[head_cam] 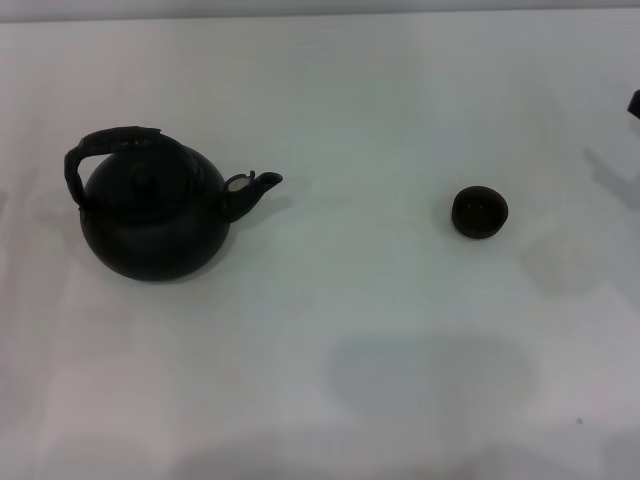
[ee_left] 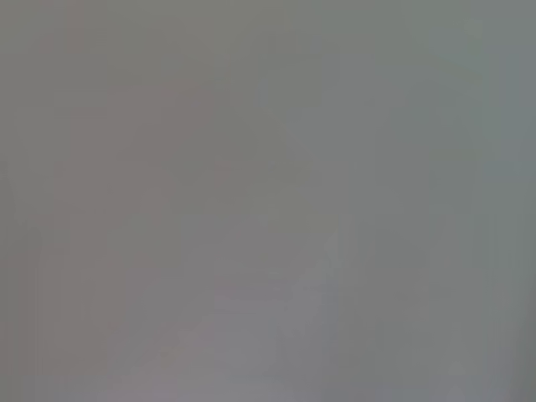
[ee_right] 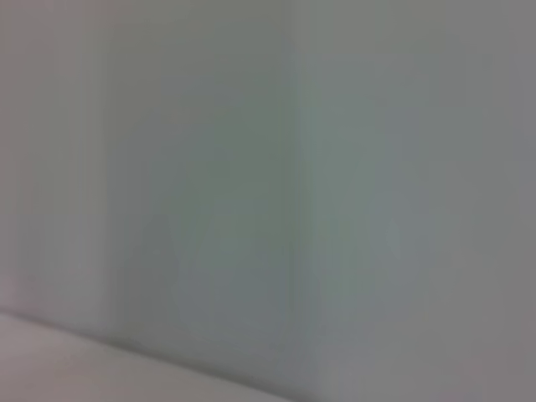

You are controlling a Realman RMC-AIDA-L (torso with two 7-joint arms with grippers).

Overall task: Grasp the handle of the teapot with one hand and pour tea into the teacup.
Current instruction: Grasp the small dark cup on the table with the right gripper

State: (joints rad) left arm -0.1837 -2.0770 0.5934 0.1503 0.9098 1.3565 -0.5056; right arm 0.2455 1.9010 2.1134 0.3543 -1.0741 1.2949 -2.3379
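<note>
The round matte black teapot stands upright on the white table at the left in the head view. Its knobbed lid is on and its short spout points right toward the teacup. The thick dark arched handle spans over the pot's top. The small black handleless teacup stands upright to the right, well apart from the pot. A dark bit of the right arm shows at the right edge. The left gripper is out of view. Both wrist views show only a plain grey-white surface.
The white table spreads all around both objects. Its far edge runs along the top of the head view. Soft shadows lie on the table near the front.
</note>
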